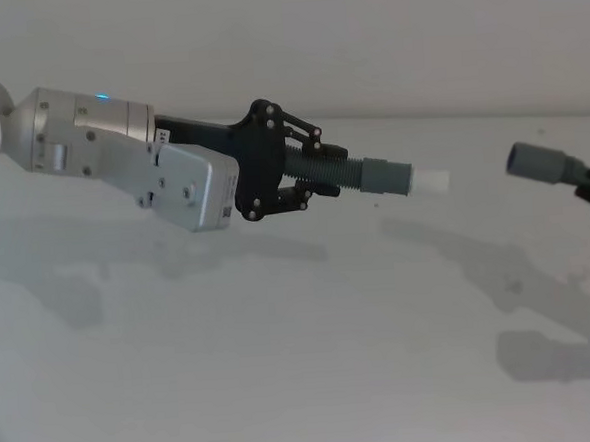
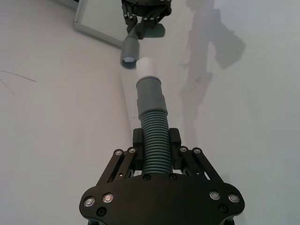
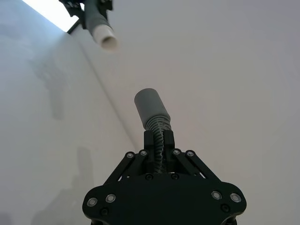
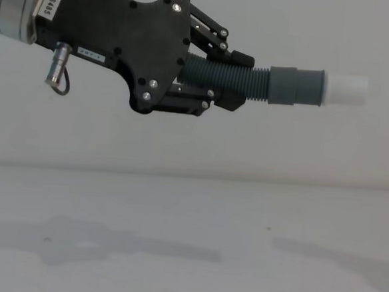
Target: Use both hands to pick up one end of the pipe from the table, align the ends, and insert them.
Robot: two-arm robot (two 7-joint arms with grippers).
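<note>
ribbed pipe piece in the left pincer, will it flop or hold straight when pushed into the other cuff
Probably fairly stiff: the ribbed piece juts straight from the left pincer without sagging. Its ribs suggest some give under an end-on push. Likely light; the ribs should resist slipping, the smooth white tip less so.

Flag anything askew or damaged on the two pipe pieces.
Nothing looks damaged. Slightly askew, though: the ribbed piece's white tip, in the left gripper, does not point straight into the other piece's grey cuff in the right gripper, which sits off its axis.
</note>
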